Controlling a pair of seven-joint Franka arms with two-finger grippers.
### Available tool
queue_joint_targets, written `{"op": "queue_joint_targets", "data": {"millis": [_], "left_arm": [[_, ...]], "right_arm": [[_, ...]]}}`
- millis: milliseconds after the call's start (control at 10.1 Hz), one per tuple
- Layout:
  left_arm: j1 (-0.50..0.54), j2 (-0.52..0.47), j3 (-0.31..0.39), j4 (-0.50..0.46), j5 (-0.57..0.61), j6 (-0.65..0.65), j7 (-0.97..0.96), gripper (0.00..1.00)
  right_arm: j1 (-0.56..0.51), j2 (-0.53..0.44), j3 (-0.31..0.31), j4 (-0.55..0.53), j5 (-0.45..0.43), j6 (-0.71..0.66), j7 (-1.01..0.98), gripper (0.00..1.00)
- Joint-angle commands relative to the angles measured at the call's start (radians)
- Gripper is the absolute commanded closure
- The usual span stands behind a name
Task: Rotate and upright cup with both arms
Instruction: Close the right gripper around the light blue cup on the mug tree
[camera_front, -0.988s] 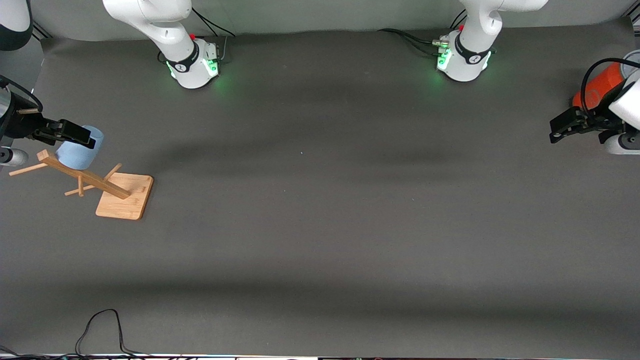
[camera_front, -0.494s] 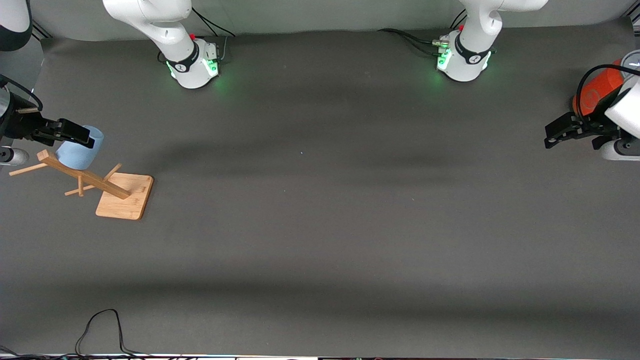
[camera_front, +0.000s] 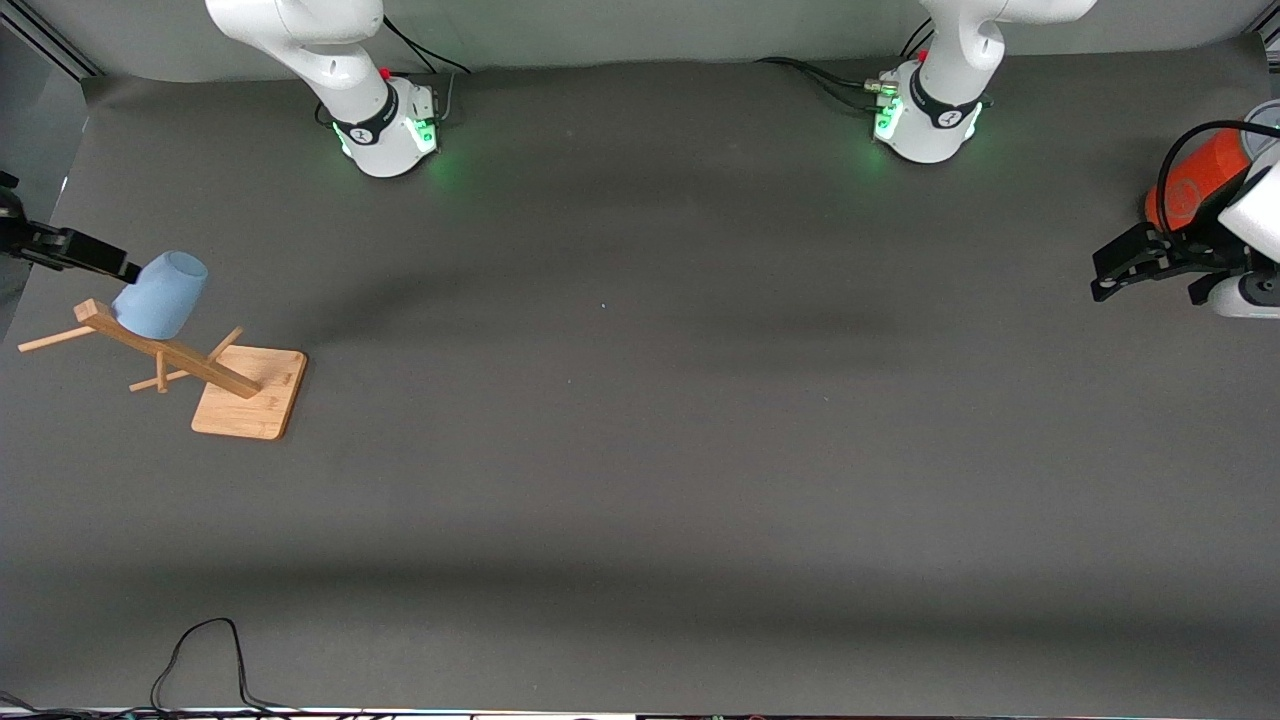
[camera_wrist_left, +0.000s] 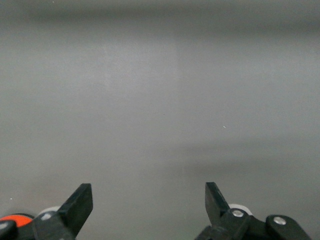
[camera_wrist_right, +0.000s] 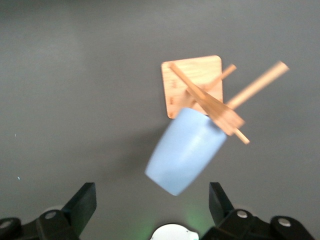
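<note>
While hung mouth-down on the wooden rack (camera_front: 205, 365), the cup (camera_front: 160, 295) free; both grippers' fingers released, empty.

Pale-blue cup (camera_front: 160, 295) inverted on rack peg

A matte dark-grey table mat (camera_front: 640, 450) fills nearly the whole frame, crossed by soft horizontal bands of shadow. Along the top edge runs a strip of pale grey wall (camera_front: 650, 25). A thin black cable (camera_front: 205, 660) loops at the lower left.
</note>
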Motion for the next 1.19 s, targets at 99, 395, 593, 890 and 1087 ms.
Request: {"op": "queue_joint_targets", "data": {"millis": [99, 395, 593, 890, 1087], "left_arm": [[-0.006, 0.008, 0.004, 0.017, -0.008, 0.001, 0.016, 0.0], [-0.008, 0.008, 0.004, 0.019, -0.01, 0.004, 0.016, 0.0], [-0.003, 0.01, 0.004, 0.022, -0.01, 0.017, 0.016, 0.0], [-0.008, 0.011, 0.004, 0.02, -0.008, 0.017, 0.016, 0.0], [-0.005, 0.011, 0.004, 0.02, -0.01, 0.015, 0.016, 0.0]], "right_arm": [[0.009, -0.079, -0.074, -0.088, -0.01, 0.004, 0.278, 0.0], [0.017, -0.139, -0.074, -0.182, -0.011, 0.067, 0.442, 0.0], [0.02, -0.142, -0.068, -0.245, -0.011, 0.133, 0.515, 0.0], [0.018, -0.148, -0.067, -0.373, -0.011, 0.289, 0.532, 0.0], [0.018, -0.148, -0.071, -0.444, -0.011, 0.383, 0.531, 0.0]]}}
